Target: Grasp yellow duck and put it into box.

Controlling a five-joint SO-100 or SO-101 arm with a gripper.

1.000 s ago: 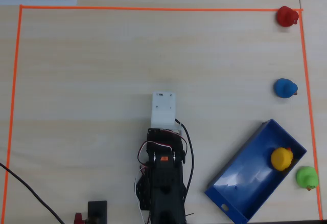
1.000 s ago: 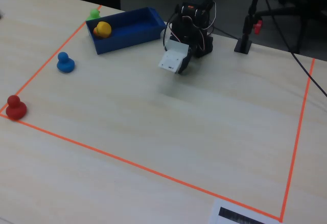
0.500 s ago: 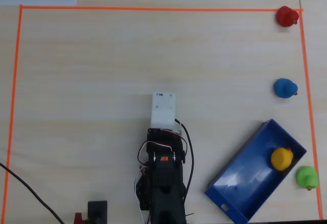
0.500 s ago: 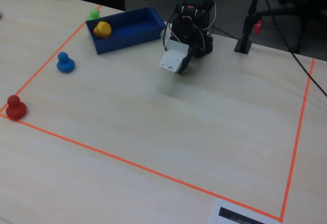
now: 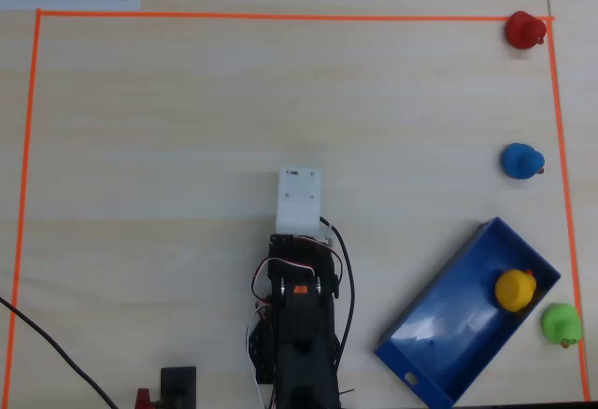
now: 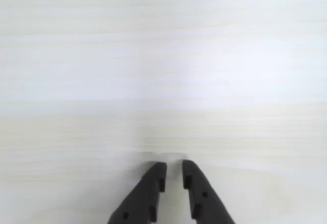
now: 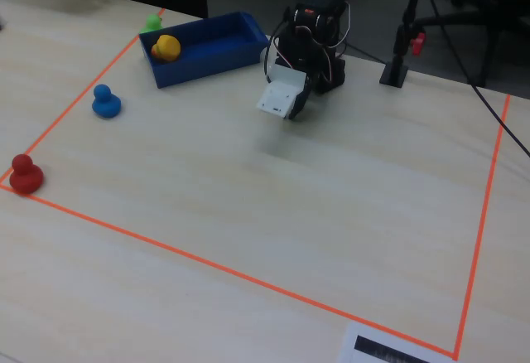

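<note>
Starting at the left of the overhead view: bare pale wood table (image 5: 168, 148) inside the orange tape border (image 5: 28, 148), nothing there. Centre, the arm sits folded, and the gripper (image 6: 173, 175) rests on empty tabletop with its jaws nearly together, a thin gap, nothing between them (the wrist view shows only wood). Now right: the yellow duck (image 5: 515, 289) already lies inside the box (image 5: 439, 353), at its far-right end, well apart from the gripper. The box's long axis runs diagonally. Green duck (image 5: 562, 323) sits just outside that end, blue duck (image 5: 521, 161) and red duck (image 5: 525, 29) line the right tape. I'd call this one done.
</note>
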